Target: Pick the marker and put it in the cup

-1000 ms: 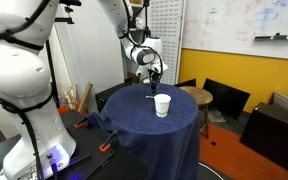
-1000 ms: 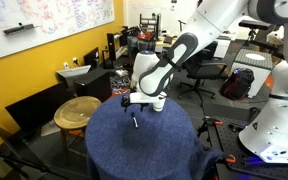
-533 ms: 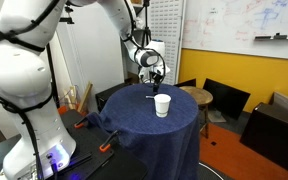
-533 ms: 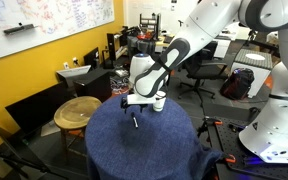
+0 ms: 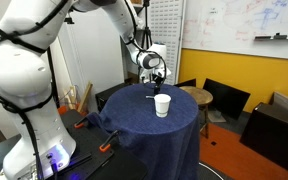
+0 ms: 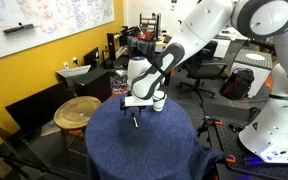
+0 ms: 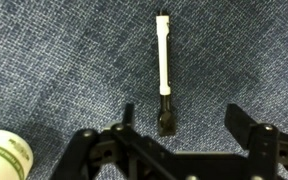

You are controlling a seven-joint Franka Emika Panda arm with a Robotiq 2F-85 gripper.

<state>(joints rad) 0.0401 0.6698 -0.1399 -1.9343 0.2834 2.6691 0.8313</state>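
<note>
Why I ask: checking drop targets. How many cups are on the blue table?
1. The white cup stands on the blue table near the marker; the arm may hide others.

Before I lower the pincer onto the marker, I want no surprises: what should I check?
1. State of the pincer: open, ok.
2. Lie of the marker: flat on the blue cloth, ok.
3. Dark end of the marker between the fingers: ok, slightly off centre.
4. Stand of the cup: upright, beside the descent path, ok.
5. Inside of the cup empty: cannot tell.
6. Height left above the blue cloth: cannot tell.
</note>
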